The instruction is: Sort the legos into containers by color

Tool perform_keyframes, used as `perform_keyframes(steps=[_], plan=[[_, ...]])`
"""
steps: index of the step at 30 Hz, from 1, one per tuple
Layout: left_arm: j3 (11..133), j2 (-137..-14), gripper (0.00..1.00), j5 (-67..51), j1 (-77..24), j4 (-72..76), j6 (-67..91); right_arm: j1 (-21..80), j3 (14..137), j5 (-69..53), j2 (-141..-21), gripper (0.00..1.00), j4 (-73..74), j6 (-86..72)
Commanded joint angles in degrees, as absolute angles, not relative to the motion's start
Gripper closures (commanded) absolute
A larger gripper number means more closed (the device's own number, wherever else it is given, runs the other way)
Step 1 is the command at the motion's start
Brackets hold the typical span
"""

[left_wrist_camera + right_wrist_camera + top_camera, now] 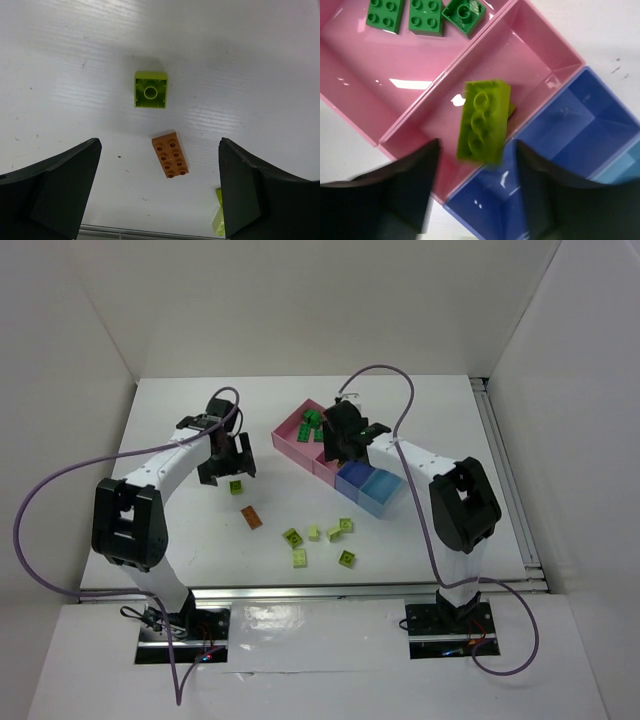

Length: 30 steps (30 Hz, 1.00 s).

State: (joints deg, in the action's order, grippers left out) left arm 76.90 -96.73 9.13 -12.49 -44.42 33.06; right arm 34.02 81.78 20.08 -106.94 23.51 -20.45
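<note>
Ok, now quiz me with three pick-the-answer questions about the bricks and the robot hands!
1. Where are the dark green bricks? A) on top of an arm B) in the end pink bin C) in a yellow bowl
2. What colour is the eight-stud brick under the left gripper? A) orange-brown B) red C) white
3. How is the left gripper? A) shut on a brick B) out of view C) open, holding nothing

1 B: they lie inside that bin.
2 A: its studded top is plainly orange-brown.
3 C: its jaws stand wide apart, gripping nothing.
</note>
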Motion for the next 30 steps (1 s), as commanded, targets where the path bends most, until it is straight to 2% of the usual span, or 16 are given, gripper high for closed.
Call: perform_keyframes(steps=[1, 4, 13, 16, 17, 19, 21, 23, 25, 30], plan=[[74.9, -98.3, 0.01, 10.4, -12.1, -43.6, 33.6, 34.1, 85.0, 20.2, -107.1, 0.24, 18.6, -19.5], [74.4, -100.4, 0.02, 10.9, -12.1, -43.1, 34.1, 34.1, 85.0, 19.7, -106.5, 0.17, 17.3, -18.0], [75.9, -107.8, 0.15, 13.3, -12.1, -41.4, 36.4, 34.6, 79.1, 20.7, -98.4, 0.17, 18.4, -20.5], [77.2, -110.5, 0.24, 14.0, -12.1, -40.8, 37.0, 34.6, 75.8, 21.3, -95.5, 0.17, 19.1, -21.7], [78.0, -110.5, 0.32, 14.0, -12.1, -40.8, 37.0, 34.6, 75.1, 21.3, -93.8, 0.17, 19.8, -21.7], [78.5, -111.4, 0.42, 14.0, -12.1, -40.8, 37.0, 34.6, 73.2, 22.3, -92.2, 0.17, 20.4, -22.8], [79.2, -111.4, 0.62, 14.0, -12.1, -40.8, 37.0, 34.6, 71.6, 22.3, -89.8, 0.17, 21.0, -23.4], [79.2, -110.4, 0.70, 13.4, -12.7, -40.8, 35.1, 34.6, 71.1, 22.3, -87.9, 0.17, 21.7, -23.9], [80.3, -107.9, 0.74, 11.9, -13.2, -40.8, 32.9, 34.6, 69.5, 22.3, -86.8, 0.17, 22.8, -24.4], [83.7, -102.3, 0.74, 4.8, -16.3, -41.5, 28.5, 34.6, 67.6, 24.3, -82.7, 0.17, 24.1, -25.0]])
